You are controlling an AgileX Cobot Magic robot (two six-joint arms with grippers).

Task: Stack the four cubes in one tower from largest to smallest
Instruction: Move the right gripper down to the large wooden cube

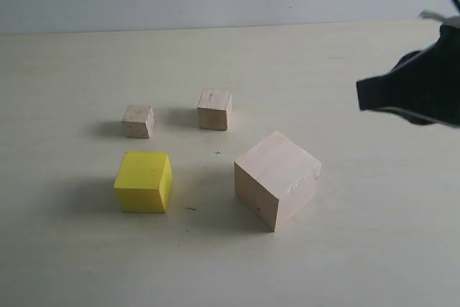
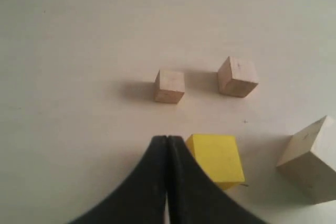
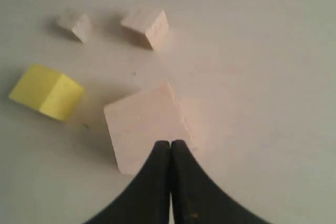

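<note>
The large bare-wood cube (image 1: 277, 177) sits nearest on the desk (image 1: 374, 257), one corner forward, with the yellow cube (image 1: 144, 181) apart on its left. Behind them stand the smallest wood cube (image 1: 138, 121) and, to its right, the small wood cube (image 1: 214, 108). Nothing is stacked. The left fingers (image 2: 152, 182) are pressed together, empty, high above the desk. The right fingers (image 3: 155, 182) are likewise closed on nothing, raised right of the cubes.

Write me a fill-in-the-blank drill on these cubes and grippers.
The table holds ___ cubes, none stacked.
The mid-sized cube is painted ___.
The left gripper and the right gripper both have jaws ___.
The large wood cube lies nearest the ___ gripper.
Missing words: four; yellow; shut; right.
</note>
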